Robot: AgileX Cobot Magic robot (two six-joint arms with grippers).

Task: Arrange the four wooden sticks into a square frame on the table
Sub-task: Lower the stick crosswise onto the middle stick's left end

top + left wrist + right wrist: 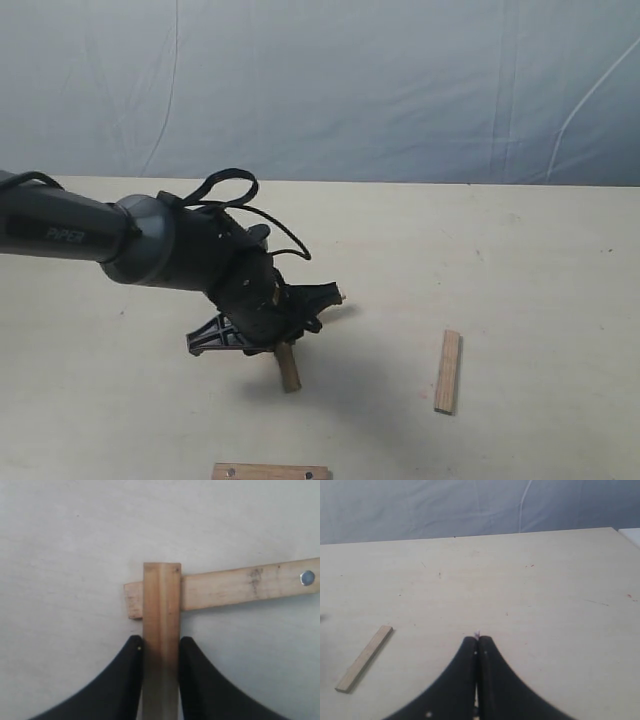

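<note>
1 pale flat stick (161,595), clamped in the left hand (161,640), apparently overlaps a silver-dotted stick (240,582); right hand (478,639) pressed together.

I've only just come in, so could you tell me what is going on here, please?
The left end effector is shut on one wooden stick, holding it low over the table. A second stick lies loose further right in the exterior view, and a third stick lies at that view's bottom edge. The right end effector is shut and empty. Nothing is joined into a square yet.
</note>
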